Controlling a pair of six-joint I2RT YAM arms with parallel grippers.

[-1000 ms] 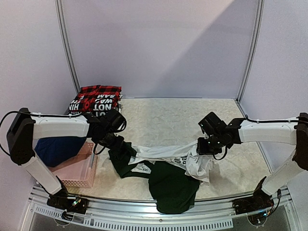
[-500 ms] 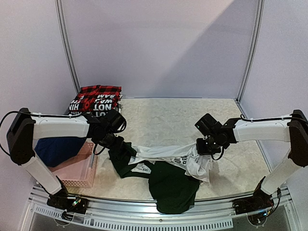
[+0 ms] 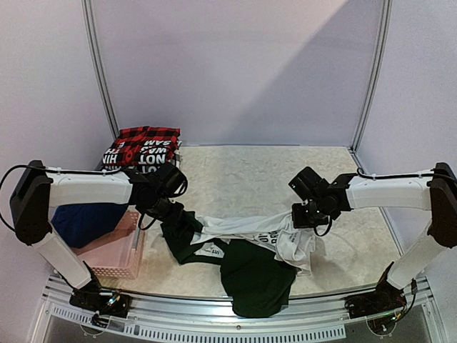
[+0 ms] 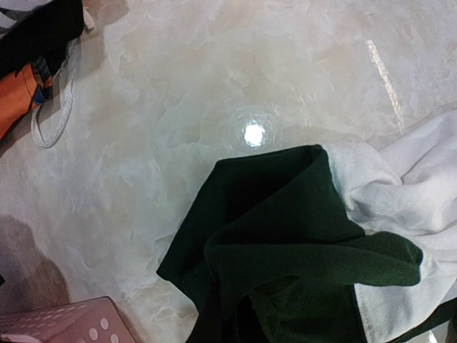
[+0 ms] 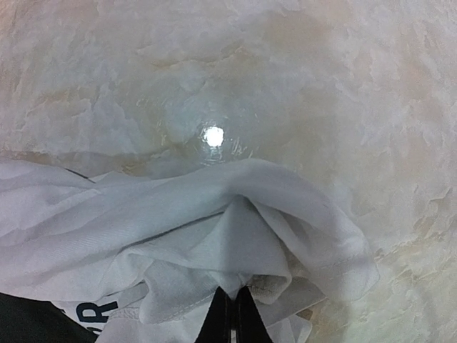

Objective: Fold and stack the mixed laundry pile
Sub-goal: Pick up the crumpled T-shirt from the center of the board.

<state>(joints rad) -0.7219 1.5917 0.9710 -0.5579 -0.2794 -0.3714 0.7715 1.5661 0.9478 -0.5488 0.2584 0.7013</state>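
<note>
Top external: "NOT" and "SAM" are read on the folded stack (image 3: 146,148) at ten o'clock on the tabletop (image 3: 250,175) — the right claw (image 5: 232,311) is clamped on the white T-shirt (image 5: 178,229); the left claw (image 3: 175,213) is clamped on the dark green cloth.

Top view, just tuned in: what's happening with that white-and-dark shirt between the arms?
Both arms hold the T-shirt stretched between them just above the table. The left tool appears to grip its dark green end by the pink basket; the right tool is pinched on the white end. The rest sags toward the near edge. A stack of folded pieces sits at the far left.
</note>
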